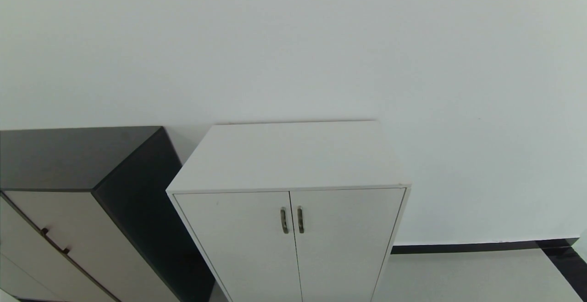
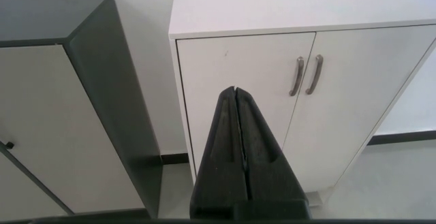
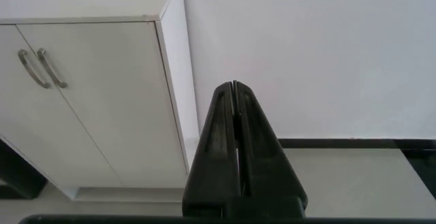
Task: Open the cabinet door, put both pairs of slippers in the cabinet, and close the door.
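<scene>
Black on its top and side, with pale cream fronts, a low cupboard (image 1: 69,157) stands at the far left against the wall (image 1: 293,40). Just to its right, a narrow gap between them, is the white cabinet (image 1: 289,155), also backed against the wall. Its left door (image 1: 238,242) and right door (image 1: 344,237) are both shut, meeting at a thin seam down the middle. Two curved metal handles (image 1: 292,220) sit upright side by side at that seam, one on each door, near the top.

The left claw (image 2: 235,90) hangs in front of the left door, well apart from it, its two dark fingers pressed flat together and gripping nothing. The right claw (image 3: 234,84) is off past the cabinet's right side, before the bare wall, likewise pinched tight and empty. Further right, a black skirting (image 1: 463,248) runs along the foot of the wall where it meets the pale floor (image 1: 458,279).
</scene>
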